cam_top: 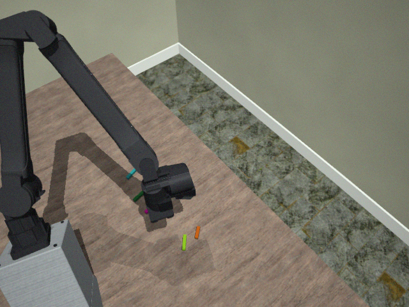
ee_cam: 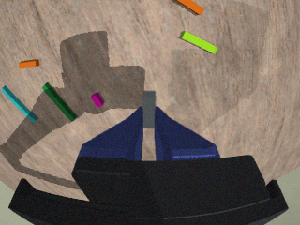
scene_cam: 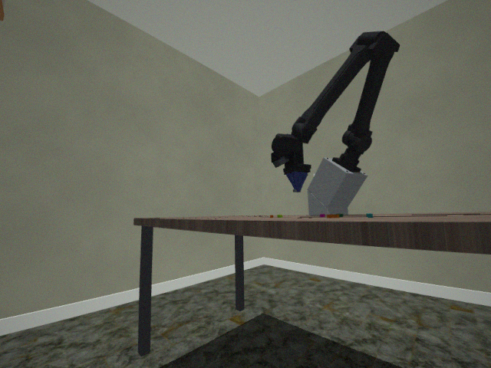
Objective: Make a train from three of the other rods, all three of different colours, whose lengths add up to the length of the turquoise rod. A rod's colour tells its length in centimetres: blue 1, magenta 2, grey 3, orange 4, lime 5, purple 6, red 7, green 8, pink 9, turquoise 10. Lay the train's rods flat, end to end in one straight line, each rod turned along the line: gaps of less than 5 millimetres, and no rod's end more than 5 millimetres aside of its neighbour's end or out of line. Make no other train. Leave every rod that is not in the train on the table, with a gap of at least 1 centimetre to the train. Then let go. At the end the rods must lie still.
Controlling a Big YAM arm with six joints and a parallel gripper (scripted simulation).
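My gripper is shut on the grey rod, raised above the table; the top view hides its fingertips. The magenta rod lies left of the fingers in the wrist view. The green rod and turquoise rod lie farther left. The lime rod lies beside one orange rod, apart. Another orange rod is hidden in the top view. No rods visibly touch.
The arm's pale base block stands on the table. The table's long edge runs diagonally beyond the rods in the top view. The arm's shadow falls across the magenta, green and turquoise rods.
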